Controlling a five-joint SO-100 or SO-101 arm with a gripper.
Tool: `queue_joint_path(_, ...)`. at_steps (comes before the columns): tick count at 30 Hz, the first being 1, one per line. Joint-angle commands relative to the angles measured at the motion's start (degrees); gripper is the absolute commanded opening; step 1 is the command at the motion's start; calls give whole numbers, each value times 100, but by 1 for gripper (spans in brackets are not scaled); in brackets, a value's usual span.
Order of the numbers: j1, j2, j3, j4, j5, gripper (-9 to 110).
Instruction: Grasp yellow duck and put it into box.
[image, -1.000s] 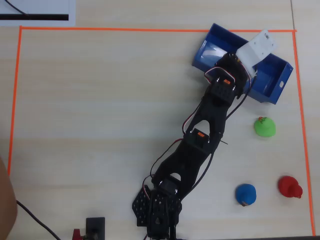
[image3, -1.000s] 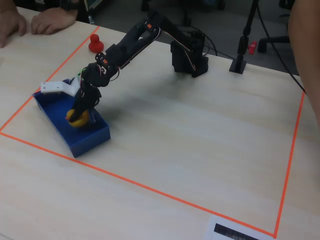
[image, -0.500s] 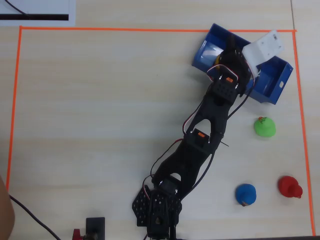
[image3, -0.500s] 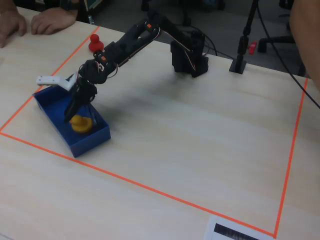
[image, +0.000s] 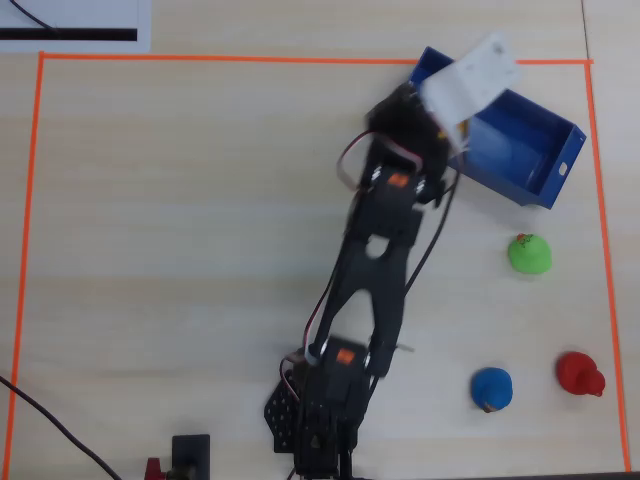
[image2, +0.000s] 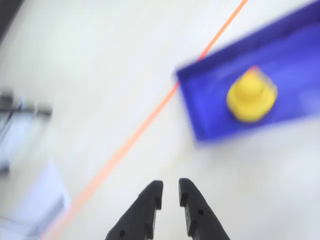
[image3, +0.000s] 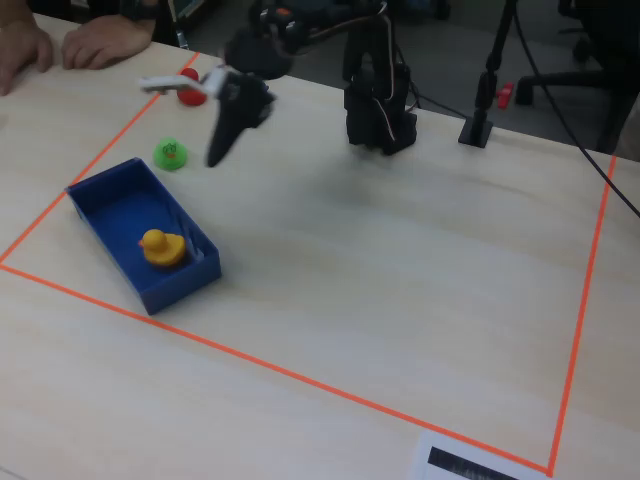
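Observation:
The yellow duck (image3: 160, 246) sits inside the blue box (image3: 170, 285), near one short end. The wrist view shows the duck (image2: 251, 95) in the box (image2: 210, 125) at upper right, blurred. My gripper (image2: 170, 187) is empty, its jaws a narrow gap apart, over bare table short of the box. In the fixed view the gripper (image3: 215, 155) hangs in the air, pointing down, beyond the box. In the overhead view the white wrist camera mount (image: 470, 80) covers the fingertips, the duck and part of the box (image: 545, 190).
A green toy (image: 529, 253) lies just outside the box; a blue toy (image: 491, 389) and a red toy (image: 579, 373) lie nearer the arm's base (image: 325, 420). Orange tape (image: 300, 58) frames the work area. A person's hands (image3: 100, 40) rest at the table's far corner.

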Motion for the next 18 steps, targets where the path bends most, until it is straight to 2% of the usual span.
queue_joint_path(1, -1072, 3050, 2988, 334, -466, 0)
queue_joint_path(8, -2021, 6495, 6240, 1556, -1134, 0)
queue_joint_path(18, -1811, 8534, 8517, 1898, -1995, 0)
